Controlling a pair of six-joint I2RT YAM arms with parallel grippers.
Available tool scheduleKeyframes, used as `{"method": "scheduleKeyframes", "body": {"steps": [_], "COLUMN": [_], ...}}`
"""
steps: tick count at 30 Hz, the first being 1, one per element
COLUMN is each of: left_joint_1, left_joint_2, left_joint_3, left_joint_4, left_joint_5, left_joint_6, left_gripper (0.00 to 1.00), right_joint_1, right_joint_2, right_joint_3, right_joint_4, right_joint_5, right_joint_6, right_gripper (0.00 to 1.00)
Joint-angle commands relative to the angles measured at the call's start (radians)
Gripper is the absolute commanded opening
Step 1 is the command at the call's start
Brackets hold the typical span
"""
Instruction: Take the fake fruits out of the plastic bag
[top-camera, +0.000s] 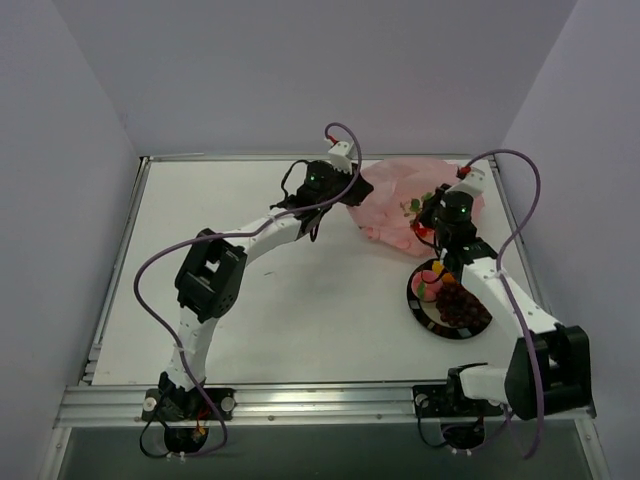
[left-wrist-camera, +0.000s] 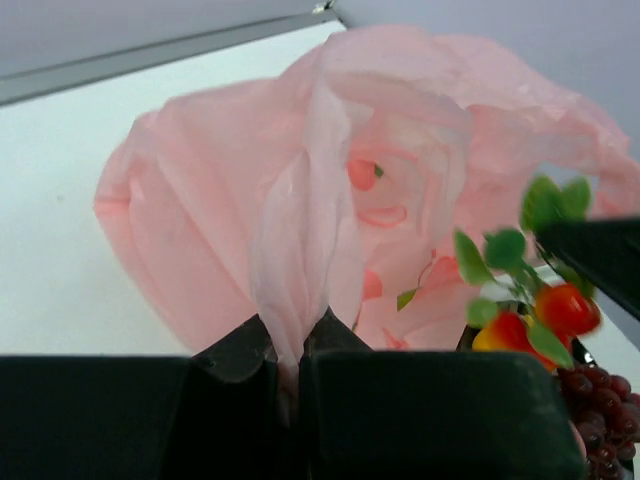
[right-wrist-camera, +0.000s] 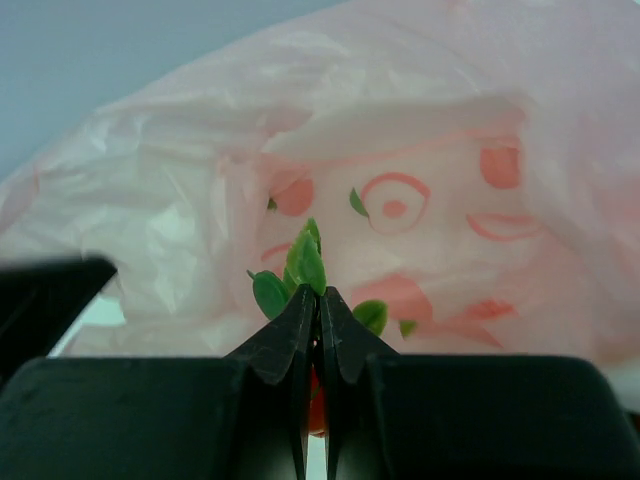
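The pink plastic bag (top-camera: 400, 195) lies crumpled at the back right of the table. My left gripper (left-wrist-camera: 292, 345) is shut on a fold of the bag (left-wrist-camera: 300, 200) at its left side. My right gripper (right-wrist-camera: 320, 305) is shut on the strawberry's green leaves (right-wrist-camera: 305, 262), with red fruit showing between the jaws, just in front of the bag (right-wrist-camera: 400, 180). In the top view the strawberry (top-camera: 418, 218) hangs at the right gripper (top-camera: 432, 222), near the bag's front edge. The pink peach (top-camera: 430, 289), the yellow-orange fruit (top-camera: 438, 270) and the purple grapes (top-camera: 460, 305) lie on the plate.
The round black-rimmed plate (top-camera: 425, 315) sits in front of the bag, under the right arm. Raised table rims run along the left, back and right. Grey walls stand close on all sides.
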Motion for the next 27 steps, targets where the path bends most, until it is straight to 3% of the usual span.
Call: {"method": "scheduleKeyframes", "body": {"steps": [1,7,12,17,27], "left_joint_1": [0.006,0.0,-0.004,-0.009,-0.01], "left_joint_2": [0.012,0.053,0.078,0.081,0.076], "left_joint_3": [0.111,0.156,0.191,0.191,0.156], "left_joint_4": [0.013,0.006,0.004,0.018,0.07], "left_joint_5": [0.016,0.033,0.039,0.043,0.057], "left_joint_6": [-0.003,-0.001,-0.004,-0.012,-0.029], "left_gripper": [0.02,0.02,0.02,0.02,0.02], "right_joint_1": [0.006,0.014,0.067,0.091,0.1], "right_joint_2": [-0.207,-0.511,-0.715,-0.74,-0.73], "right_joint_3": [-0.052,-0.209,-0.31,-0.322,-0.399], "right_joint_4": [-0.167,-0.46,-0.643,-0.775,-0.819], "right_joint_5": [0.068,0.01,-0.029,0.1,0.196], "right_joint_6": [-0.006,0.05,0.249,0.37,0.557], "right_gripper": [0.0,0.0,0.0,0.0,0.0]}}
